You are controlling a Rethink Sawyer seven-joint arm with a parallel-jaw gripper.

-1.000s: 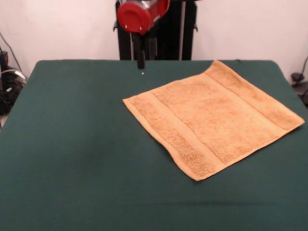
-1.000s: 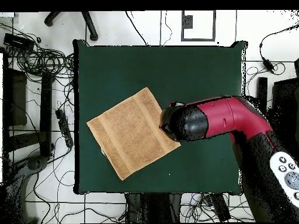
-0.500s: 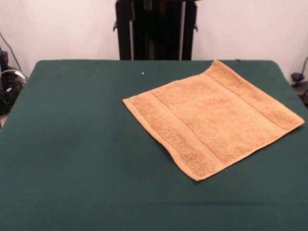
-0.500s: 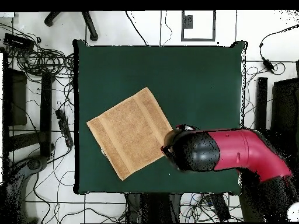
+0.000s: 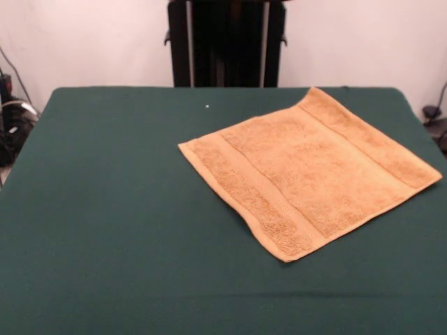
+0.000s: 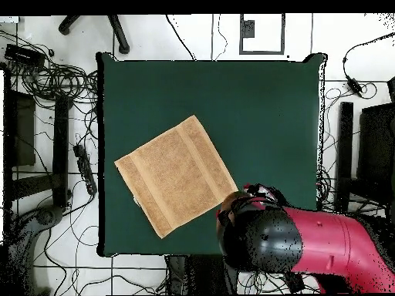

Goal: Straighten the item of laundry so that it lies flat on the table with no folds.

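**A:** How does the terry towel (image 5: 307,170) (image 6: 176,176) lie?

**B:** Spread out in a single layer on the table (image 5: 105,209) (image 6: 262,116), turned so its corners point toward the table's edges, like a diamond. No folds show. A woven band runs parallel to each of two opposite sides.

**A:** Where on the table is it?

**B:** In the overhead view it sits in the left half, nearer the bottom edge than the top, with one corner close to the left edge. In the front view that corner reaches almost to the right edge.

**A:** Is there a label?

**B:** A small pale fleck shows at one side in the overhead view; too small to be sure of.

**A:** And the gripper?

**B:** The red and black arm (image 6: 308,245) crosses the table's bottom edge in the overhead view, its head just beside the towel's nearest corner and apart from the cloth. The arm's bulk hides the gripper, so I cannot tell how it stands. The front view shows only the black pedestal (image 5: 225,42).
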